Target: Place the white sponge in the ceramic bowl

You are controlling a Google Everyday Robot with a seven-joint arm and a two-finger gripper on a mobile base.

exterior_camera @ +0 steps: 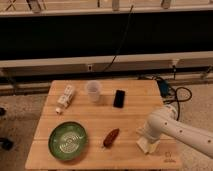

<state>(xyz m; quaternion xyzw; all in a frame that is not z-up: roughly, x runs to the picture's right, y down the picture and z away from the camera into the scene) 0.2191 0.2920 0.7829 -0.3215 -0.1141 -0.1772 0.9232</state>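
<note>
Sponge (149, 146) lay near the front right edge of the wooden table (95, 119). It was a small pale lump right under my claw (146, 136). The two looked like they touched, but both were pale and ran together, so I could not see where one ended and the other began. I could not tell whether my claw was gripping the sponge or had let go. My white arm (172, 127) covered the top of the claw and was cut off at the right side of the view.

The green ceramic bowl (67, 141) sat at the front left, well apart from the sponge. A small brown thing (111, 137) lay between them. At the back stood a white cup (93, 91), with a black phone (119, 98) on one side and a white tube (65, 98) on the other.
</note>
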